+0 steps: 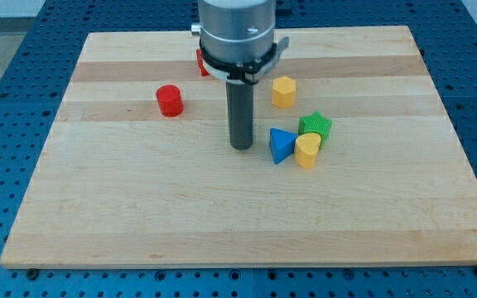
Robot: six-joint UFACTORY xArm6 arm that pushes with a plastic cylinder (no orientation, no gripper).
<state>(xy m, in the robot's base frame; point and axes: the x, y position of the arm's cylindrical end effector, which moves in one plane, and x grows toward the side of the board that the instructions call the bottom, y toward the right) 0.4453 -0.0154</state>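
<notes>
My tip (241, 146) rests on the wooden board (139, 207), just left of the blue triangle (281, 145) and apart from it by a narrow gap. A yellow block (307, 150) leans against the triangle's right side, with the green star (315, 126) behind them. Further toward the view's top sits the yellow hexagon (283, 91). The red cylinder (170, 100) stands alone to the tip's upper left. Only an edge of the red star (199, 60) shows behind the arm. The green cylinder and the blue cube do not show; the rod and arm may cover them.
The arm's wide grey body (237, 33) covers the board's top middle. A blue perforated table (7, 99) surrounds the board on all sides.
</notes>
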